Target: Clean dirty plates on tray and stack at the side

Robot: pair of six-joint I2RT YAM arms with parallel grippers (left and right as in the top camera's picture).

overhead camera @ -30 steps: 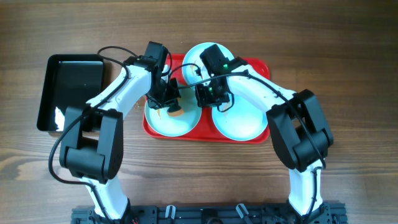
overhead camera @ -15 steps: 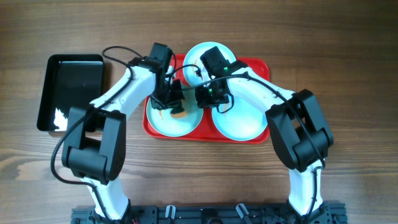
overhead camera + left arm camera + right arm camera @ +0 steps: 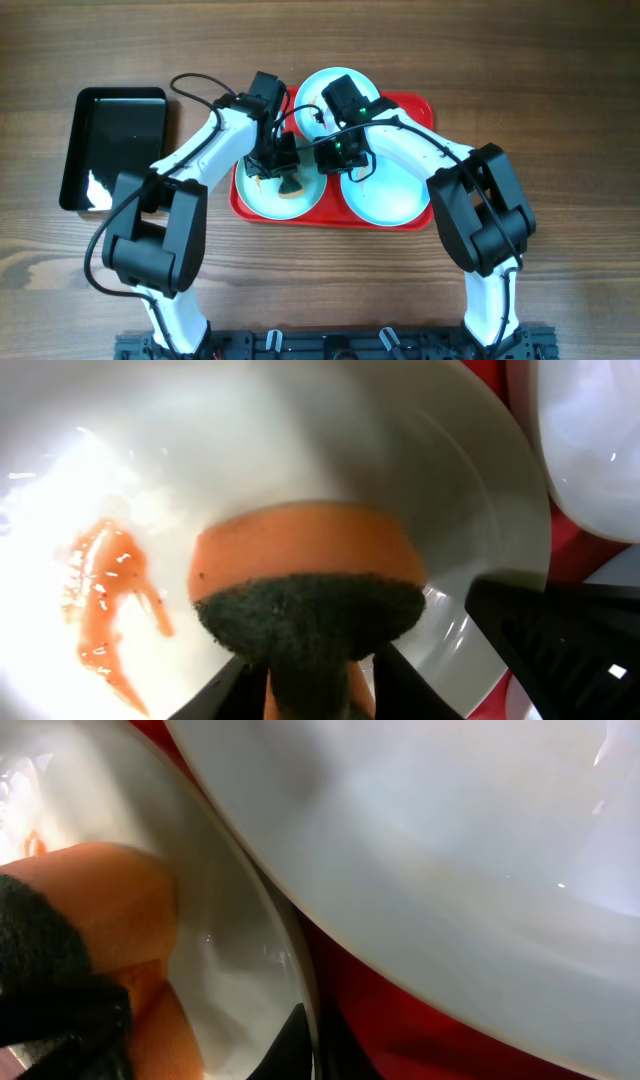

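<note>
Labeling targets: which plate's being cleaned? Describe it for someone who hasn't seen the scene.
On the red tray mid-table sit three pale plates. It's the dirty plate at the tray's left end; alone among them it carries a sponge.

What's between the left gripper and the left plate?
An orange sponge with a dark scouring face, between the left gripper's closing fingers and resting on the plate; the left wrist view shows it.

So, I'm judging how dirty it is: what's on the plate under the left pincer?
An orange sponge with a dark scouring face rests on the plate, beside a red-orange smear. Any dirt beneath the sponge is covered.
</note>
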